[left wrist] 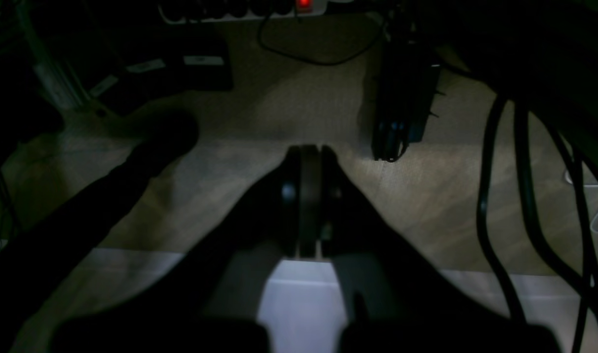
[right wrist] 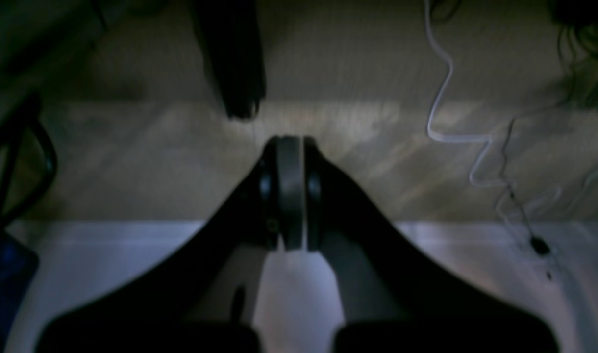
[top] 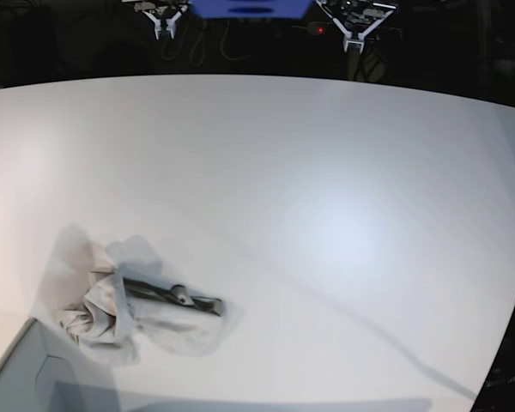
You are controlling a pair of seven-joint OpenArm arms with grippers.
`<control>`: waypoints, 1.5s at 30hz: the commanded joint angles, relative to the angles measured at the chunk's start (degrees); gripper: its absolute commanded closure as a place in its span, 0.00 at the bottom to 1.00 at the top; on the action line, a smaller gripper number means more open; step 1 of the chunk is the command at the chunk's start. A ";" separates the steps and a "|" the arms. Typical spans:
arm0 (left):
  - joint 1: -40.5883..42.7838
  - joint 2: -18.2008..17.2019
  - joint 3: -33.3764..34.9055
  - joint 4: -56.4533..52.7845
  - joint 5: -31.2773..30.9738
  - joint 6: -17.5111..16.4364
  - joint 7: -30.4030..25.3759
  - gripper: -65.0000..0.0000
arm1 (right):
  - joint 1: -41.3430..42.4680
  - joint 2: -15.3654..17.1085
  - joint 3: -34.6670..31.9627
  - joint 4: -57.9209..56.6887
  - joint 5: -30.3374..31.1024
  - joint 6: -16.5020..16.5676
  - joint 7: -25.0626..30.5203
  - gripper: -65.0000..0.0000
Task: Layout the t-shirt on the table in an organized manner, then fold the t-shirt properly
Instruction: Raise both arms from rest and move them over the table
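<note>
The t-shirt (top: 129,313) is lying crumpled in a heap on the near-left part of the white surface (top: 326,215) in the base view, light grey-beige, with its darker neck lining showing as a dark strip across the middle of the bundle. A grey box corner (top: 21,378) is sitting just beside the heap at the lower left edge.

Both arms are sitting well apart from the shirt, at the far edge of the surface. The left gripper (left wrist: 309,162) is pointing out past the surface's edge toward a wooden floor (left wrist: 279,113), its jaws pressed together with nothing between them. A power strip with a lit red switch (left wrist: 304,5) is lying on the floor beyond it, and black cables (left wrist: 485,196) are hanging at the right (this view is very dim).

The right gripper (right wrist: 289,147) is likewise pressed together and pinching nothing, aimed over the surface's edge. A white cable (right wrist: 441,98) is trailing across the floor there.
</note>
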 commanded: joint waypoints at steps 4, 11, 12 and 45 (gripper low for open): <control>-0.01 -0.33 0.12 0.06 0.19 0.05 0.10 1.00 | -1.68 -0.19 -0.10 5.66 0.06 1.02 -3.11 1.00; -0.01 -0.42 0.21 0.06 0.27 -0.03 -0.25 1.00 | -5.82 -0.19 0.25 15.16 0.06 1.02 -6.45 1.00; -0.01 -0.42 0.21 0.06 0.19 -0.03 -0.34 1.00 | -5.99 -0.19 0.25 15.33 0.06 1.02 -6.45 1.00; 39.37 -12.11 -0.05 66.61 -15.29 0.05 0.19 1.00 | -39.66 2.19 0.16 82.41 0.23 1.11 -17.18 1.00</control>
